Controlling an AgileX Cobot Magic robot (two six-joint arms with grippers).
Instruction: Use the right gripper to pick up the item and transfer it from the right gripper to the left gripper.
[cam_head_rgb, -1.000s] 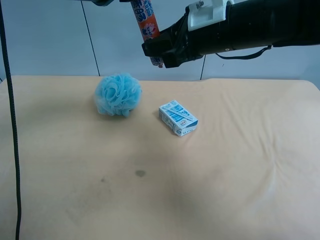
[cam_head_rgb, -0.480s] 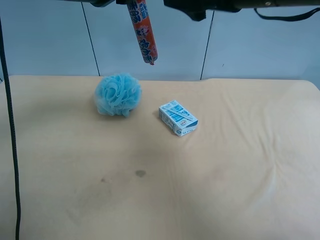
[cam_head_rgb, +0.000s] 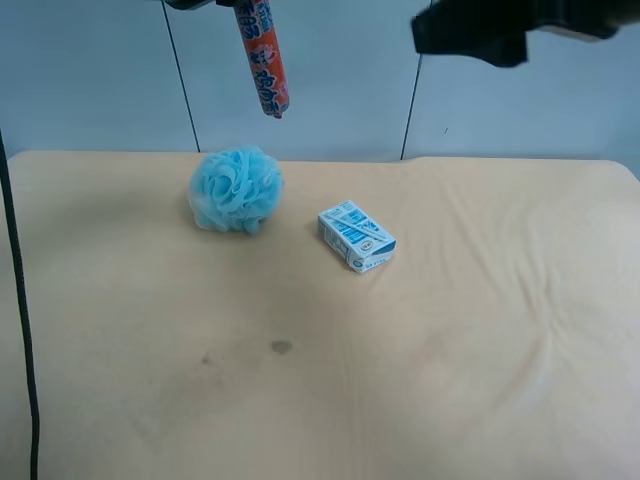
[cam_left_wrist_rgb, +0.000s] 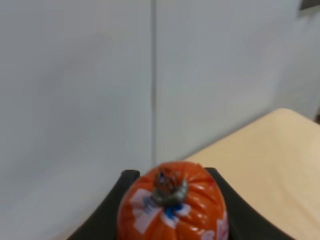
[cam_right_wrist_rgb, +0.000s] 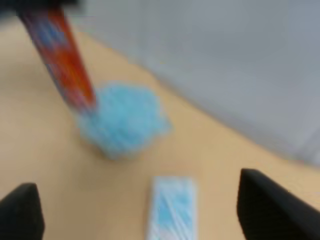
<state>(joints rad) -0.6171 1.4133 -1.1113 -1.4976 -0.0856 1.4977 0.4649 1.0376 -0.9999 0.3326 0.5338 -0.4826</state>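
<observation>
The table (cam_head_rgb: 480, 380) wears a pale tan cloth, creased at the exterior high view's right. A fluffy light-blue pouf (cam_head_rgb: 236, 189) sits toward the back, a small blue-and-white box (cam_head_rgb: 356, 236) lies near it, apart, and a dark spot (cam_head_rgb: 281, 347) marks the middle.

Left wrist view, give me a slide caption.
Left claw grips the orange-red sausage stick, crimped end toward camera.

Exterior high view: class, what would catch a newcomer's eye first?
An orange-red stick dangles from the top edge, clear of the table. On the table lie a fluffy blue pouf and, apart at its right in this view, a small blue-white box.
</observation>
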